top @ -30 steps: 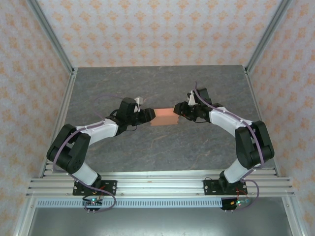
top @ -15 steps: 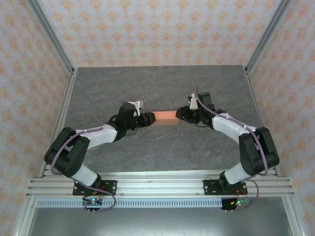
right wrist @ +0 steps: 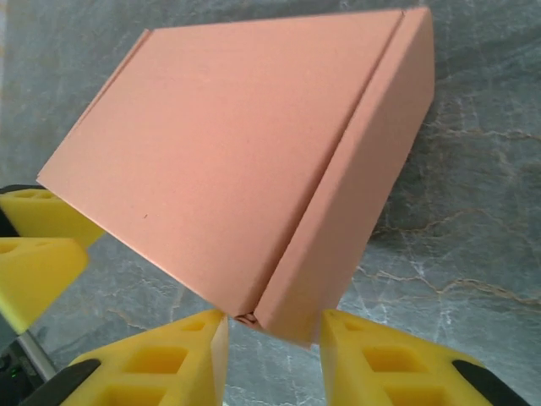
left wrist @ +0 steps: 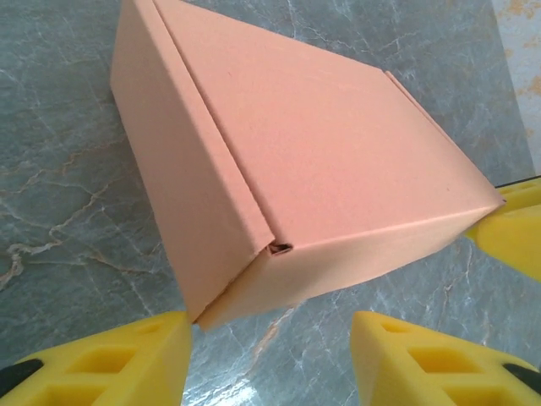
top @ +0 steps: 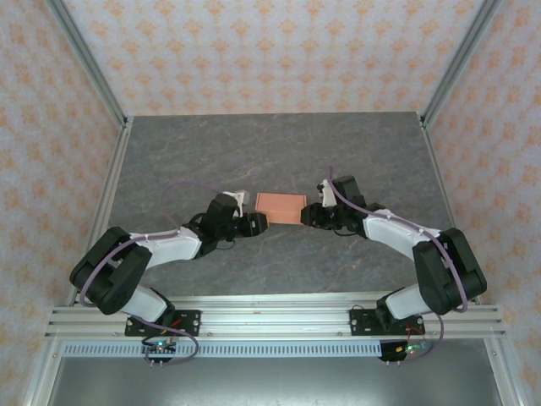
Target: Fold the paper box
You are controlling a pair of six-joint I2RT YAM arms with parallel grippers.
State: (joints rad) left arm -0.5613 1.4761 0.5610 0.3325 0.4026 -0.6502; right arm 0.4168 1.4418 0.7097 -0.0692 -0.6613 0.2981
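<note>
The paper box (top: 281, 206) is a closed salmon-orange card box with its broad face up, lying between my two grippers at mid-table. My right gripper (top: 311, 216) is at its right end. In the right wrist view the right gripper (right wrist: 272, 326) is shut on the lower corner of the box (right wrist: 254, 152), with a yellow pad on each side of the end wall. My left gripper (top: 258, 222) is at the left end. In the left wrist view the left gripper (left wrist: 272, 321) stands open, and the near corner of the box (left wrist: 296, 161) touches one finger (left wrist: 127, 355).
The grey marbled table (top: 279, 144) stretches behind and to both sides of the box. Metal frame posts (top: 89, 63) and patterned walls close it in. An aluminium rail (top: 270, 317) with the arm bases runs along the near edge.
Both grippers and the box have moved toward the near edge. The box has turned so its broad face points up. The right jaws have narrowed onto the box's end.
</note>
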